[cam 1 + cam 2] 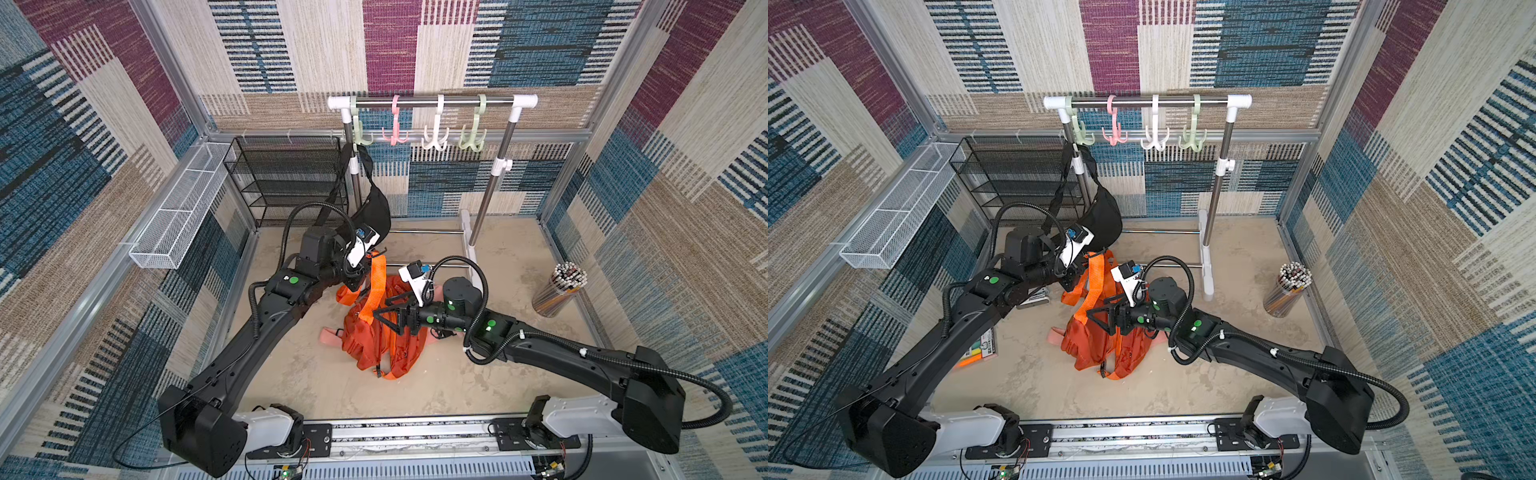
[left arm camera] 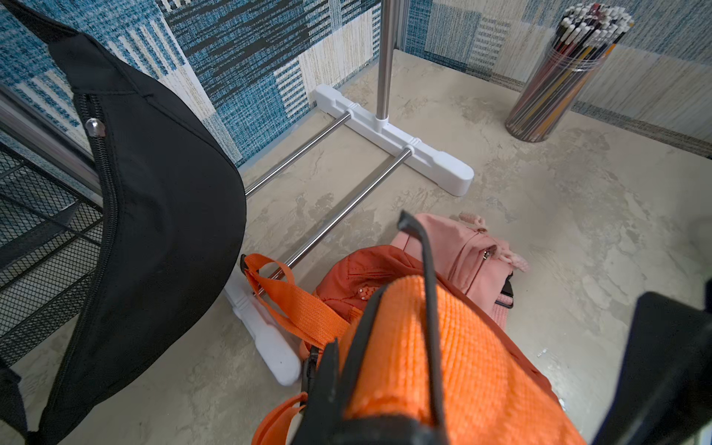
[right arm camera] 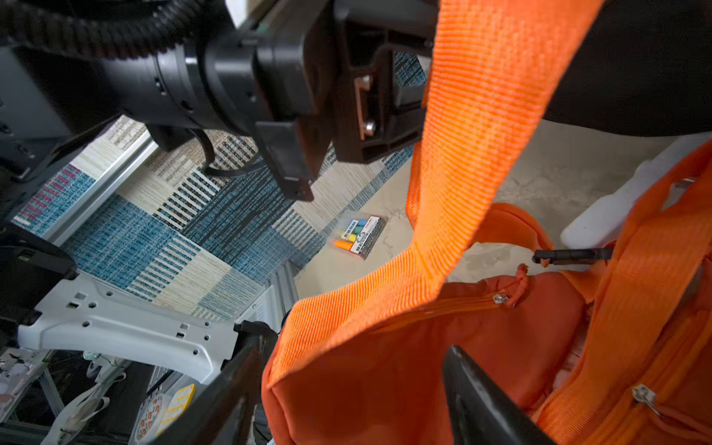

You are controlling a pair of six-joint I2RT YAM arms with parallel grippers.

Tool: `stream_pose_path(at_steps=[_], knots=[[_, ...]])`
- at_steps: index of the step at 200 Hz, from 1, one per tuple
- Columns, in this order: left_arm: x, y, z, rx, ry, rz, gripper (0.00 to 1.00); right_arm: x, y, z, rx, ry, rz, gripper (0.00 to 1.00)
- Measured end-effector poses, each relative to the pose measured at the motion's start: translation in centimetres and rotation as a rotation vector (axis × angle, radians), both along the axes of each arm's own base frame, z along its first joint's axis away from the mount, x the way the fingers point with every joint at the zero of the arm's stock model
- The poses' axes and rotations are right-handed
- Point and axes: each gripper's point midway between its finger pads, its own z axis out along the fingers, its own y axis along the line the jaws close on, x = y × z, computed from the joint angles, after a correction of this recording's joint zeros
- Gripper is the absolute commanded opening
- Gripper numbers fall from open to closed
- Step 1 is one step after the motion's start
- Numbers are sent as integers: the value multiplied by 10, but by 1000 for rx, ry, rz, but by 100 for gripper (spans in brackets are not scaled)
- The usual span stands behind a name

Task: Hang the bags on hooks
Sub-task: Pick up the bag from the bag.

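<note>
1. Gripping the strap point(image 1: 376, 286), the left claw point(image 2: 400, 277) is clamped shut on it and holds it up off the bag point(image 1: 374, 349), apparently to open a loop for a hook.
2. The bag itself slumps mid-desk point(image 1: 457, 386), in front of the rack point(image 1: 424, 101) at the back edge.
3. The right claw point(image 1: 386, 320) hangs open over the bag, just beside the strap, holding nothing. I'd guess it is there for a second hold.
4. A black bag point(image 1: 374, 208) fills the hook nearest the left edge; three free hooks point(image 1: 435, 141) hang beside it.
</note>
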Motion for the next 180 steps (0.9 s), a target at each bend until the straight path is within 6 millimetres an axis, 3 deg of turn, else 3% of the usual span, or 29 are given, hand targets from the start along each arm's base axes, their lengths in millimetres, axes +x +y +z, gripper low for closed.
stream_pose_path(at_steps=[7, 33, 49, 78, 100, 138, 180], knots=[[0, 0, 0, 0, -1, 1, 0, 0, 5, 1, 10, 5, 5, 64], [2, 3, 2, 1, -6, 12, 0, 2, 20, -5, 35, 44, 14, 17], [5, 5, 4, 5, -16, 28, 0, 2, 25, -10, 40, 68, 8, 0], [12, 14, 15, -9, -41, 62, 0, 8, 18, 0, 47, 58, -49, 0], [18, 19, 36, -39, -78, 83, 0, 25, 8, 37, 38, -40, -149, 0], [26, 7, 103, -127, -213, 37, 0, 91, -26, 119, 18, -260, -392, 0], [43, -3, 160, -178, -317, 11, 0, 158, -56, 176, -48, -422, -592, 0]])
